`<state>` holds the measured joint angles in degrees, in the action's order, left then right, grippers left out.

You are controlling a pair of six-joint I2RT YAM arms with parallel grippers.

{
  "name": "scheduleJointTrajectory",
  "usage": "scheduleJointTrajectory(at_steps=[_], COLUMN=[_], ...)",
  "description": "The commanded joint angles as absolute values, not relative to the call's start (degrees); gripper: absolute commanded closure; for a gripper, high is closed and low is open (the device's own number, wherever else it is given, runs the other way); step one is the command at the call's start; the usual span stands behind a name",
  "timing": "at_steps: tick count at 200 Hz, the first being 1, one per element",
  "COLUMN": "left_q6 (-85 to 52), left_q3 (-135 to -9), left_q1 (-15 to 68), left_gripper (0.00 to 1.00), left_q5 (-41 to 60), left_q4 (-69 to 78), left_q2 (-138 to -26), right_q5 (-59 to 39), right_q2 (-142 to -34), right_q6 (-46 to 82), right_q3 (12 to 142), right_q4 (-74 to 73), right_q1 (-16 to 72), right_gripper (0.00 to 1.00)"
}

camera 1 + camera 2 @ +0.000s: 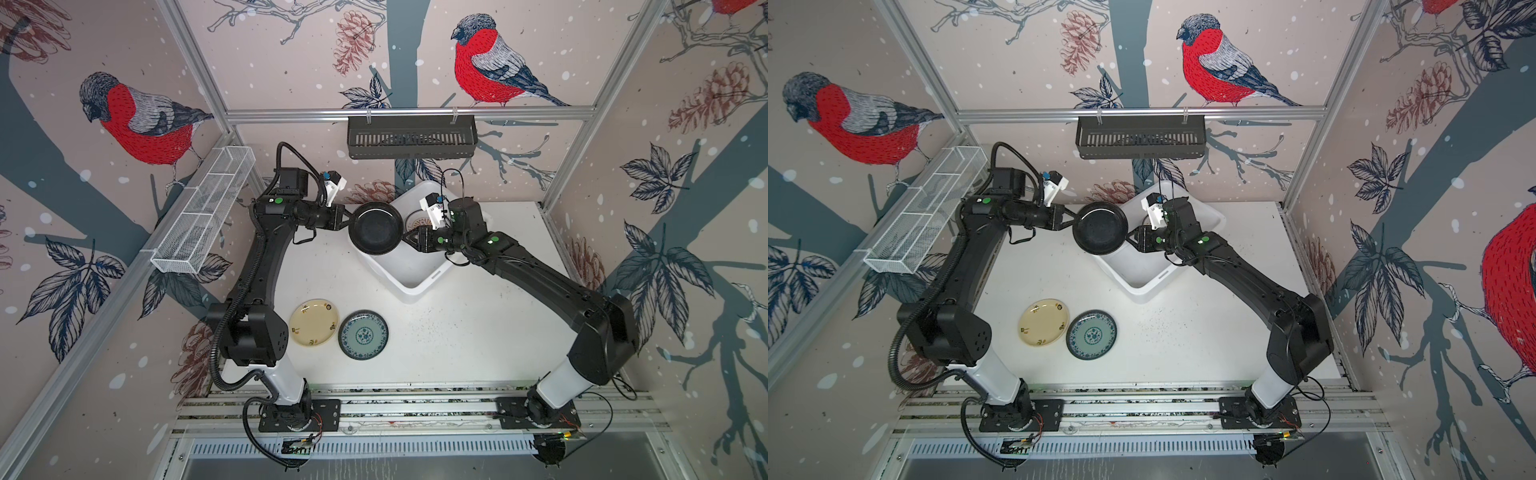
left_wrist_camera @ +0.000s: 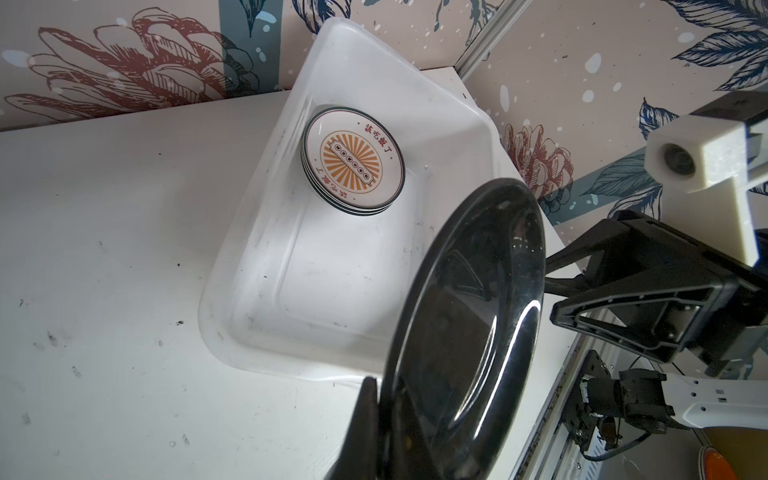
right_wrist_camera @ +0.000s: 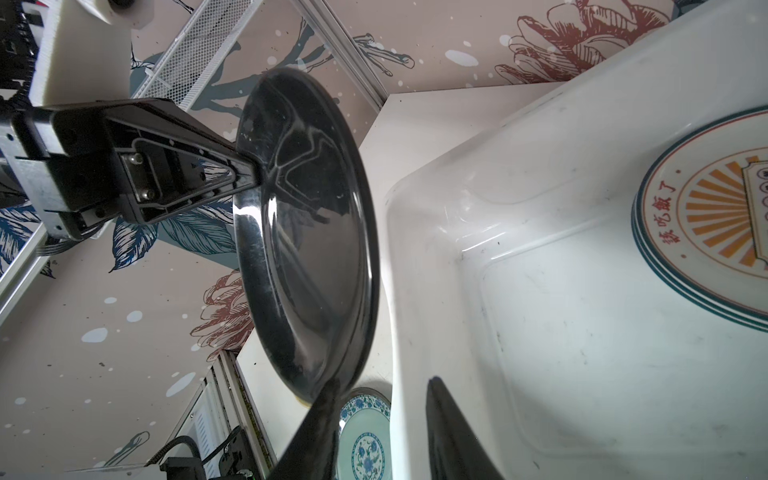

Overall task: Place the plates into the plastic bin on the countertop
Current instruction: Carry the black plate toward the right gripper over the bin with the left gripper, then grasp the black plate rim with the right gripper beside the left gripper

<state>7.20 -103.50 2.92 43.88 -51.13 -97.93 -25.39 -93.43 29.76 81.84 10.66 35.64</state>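
Two remain outstanding: a cream plate (image 1: pixel 313 323) and a teal plate (image 1: pixel 363 334) lie flat, side by side, on the near worktop (image 1: pixel 457 332). Beyond them, the left end effector (image 1: pixel 349 219) is clamped on the rim of the black plate (image 1: pixel 376 227), holding it over the left edge of the bin (image 1: pixel 419 282), presumably for lowering. The right end effector (image 1: pixel 405 240), jaws parted, meets the opposite rim without clamping it. Farther in, a sunburst-topped stack (image 2: pixel 353 162) rests inside the bin.

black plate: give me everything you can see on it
The black plate is round, glossy and shallow with a raised rim, and it looks glazed. It hangs roughly level, face up, over one edge of the plastic bin. The left gripper pinches its rim; the right gripper, jaws apart, sits at the opposite rim.
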Motion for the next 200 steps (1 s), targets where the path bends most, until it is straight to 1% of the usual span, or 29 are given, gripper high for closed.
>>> scheduleJointTrajectory(at_steps=[1, 40, 65, 83, 99, 129, 142, 200], left_q6=[9.05, 9.76, 10.18, 11.06, 11.50, 12.12, 12.22, 11.96], left_q3=[-102.39, -101.69, -101.61, -101.17, -100.89, -100.68, -100.65, -100.72], left_q1=[3.12, 3.18, 3.34, 3.43, 3.43, 3.52, 3.65, 3.69], left_gripper=[1.00, 1.00, 1.00, 1.00, 1.00, 1.00, 1.00, 1.00], left_q5=[47.42, 49.65, 51.04, 51.04, 51.20, 53.00, 52.96, 53.72], left_q4=[-49.33, -49.07, -49.13, -49.23, -49.13, -49.04, -49.04, -48.30], left_q2=[-97.80, -98.26, -98.34, -98.52, -98.56, -98.86, -98.96, -99.56], right_q5=[-23.06, -23.10, -24.24, -25.50, -26.83, -30.25, -30.76, -33.66], right_q2=[-94.59, -95.90, -96.84, -97.12, -97.59, -97.97, -97.84, -98.42], right_q6=[28.76, 29.32, 29.92, 30.56, 31.18, 33.18, 33.57, 34.89], right_q3=[83.28, 84.16, 84.73, 84.68, 84.73, 83.81, 83.50, 83.41], right_q4=[10.90, 9.15, 8.46, 7.31, 6.56, 3.61, 2.92, 1.54], right_q1=[35.60, 35.20, 34.54, 34.20, 33.86, 33.23, 33.06, 32.61], right_gripper=[0.64, 0.66, 0.74, 0.76, 0.81, 0.83, 0.88, 0.85])
